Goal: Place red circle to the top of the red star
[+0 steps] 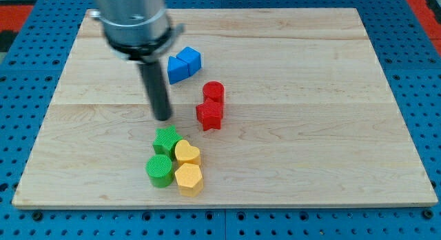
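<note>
My tip (163, 118), the lower end of the straight dark rod, rests on the pale wooden board (331, 150) and touches no block; it has no jaws to open or shut, so it is simply a bare rod end, free of any load.

The small red circular block (213, 92), a short cylinder, sits to the view's right of my tip and a little toward the view's top. The red star-shaped block (209, 116) lies to the view's right of my tip at about the same level. The circle stands directly on the top side of the star, touching it or nearly so, so I judge the placement essentially achieved.

The circle looks light, rigid and smooth-sided. I judge it will slide readily on the wood and, being round, will tend to roll off a push that is not aimed through its centre. There is no grasping here: any contact should be against its side wall, opposite the wanted direction of travel.

Counted: one red circle and one red star. Toward the view's top right of my tip are two blue blocks (184, 65) pressed together, shapes unclear. Just below my tip are one green star-shaped block (167, 139), one green round block (160, 171), one yellow heart-shaped block (187, 153) and one yellow hexagonal block (189, 178), clustered together.
</note>
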Controlling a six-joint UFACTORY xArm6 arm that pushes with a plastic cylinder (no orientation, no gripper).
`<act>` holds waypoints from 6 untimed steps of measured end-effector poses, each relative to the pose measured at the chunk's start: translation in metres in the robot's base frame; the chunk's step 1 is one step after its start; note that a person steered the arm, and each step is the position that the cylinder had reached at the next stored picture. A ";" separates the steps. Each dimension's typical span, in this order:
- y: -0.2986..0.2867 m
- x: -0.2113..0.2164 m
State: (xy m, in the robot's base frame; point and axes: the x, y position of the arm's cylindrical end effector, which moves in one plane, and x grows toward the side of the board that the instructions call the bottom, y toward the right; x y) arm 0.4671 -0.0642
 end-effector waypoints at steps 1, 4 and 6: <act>0.114 0.006; 0.020 -0.048; 0.156 -0.039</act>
